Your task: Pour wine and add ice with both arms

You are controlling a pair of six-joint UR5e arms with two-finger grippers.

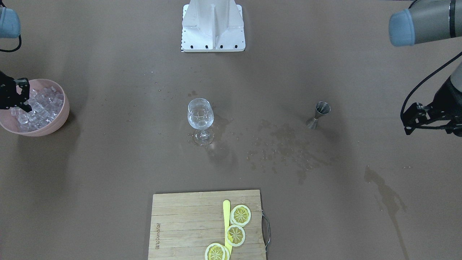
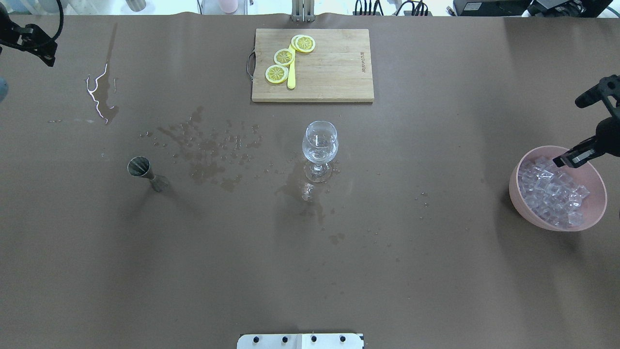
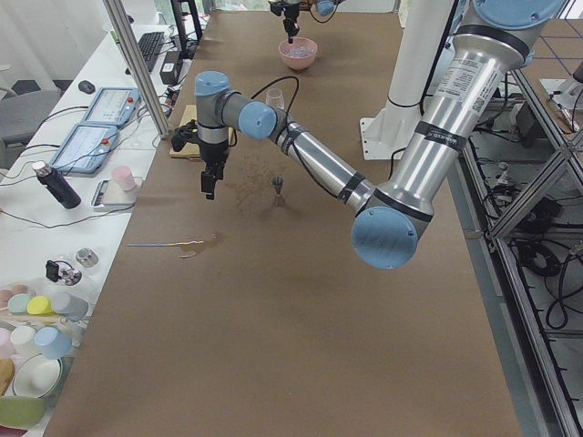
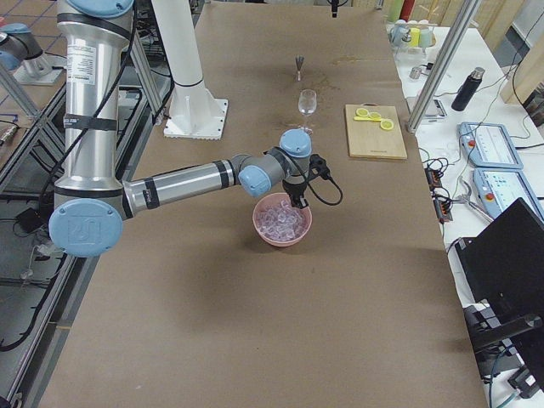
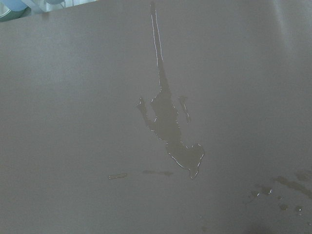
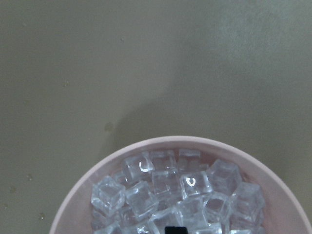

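In the front-facing view, the frame edge at 9 o'clock slices off part of the pink bowl (image 1: 54,122) and most of the right gripper (image 1: 20,99) above the ice (image 1: 41,104); how its jaws stand cannot be told. At 3 o'clock the left gripper (image 1: 411,121) sits half out of frame, its jaws equally unreadable. At 6 o'clock the cutting board (image 1: 180,224) and the lowest lemon slice (image 1: 216,252) run off the bottom, and at 12 o'clock the white base (image 1: 213,36) is cropped. The right wrist camera catches only a black sliver of its gripper at 6 o'clock, with the bowl's near half cut away.
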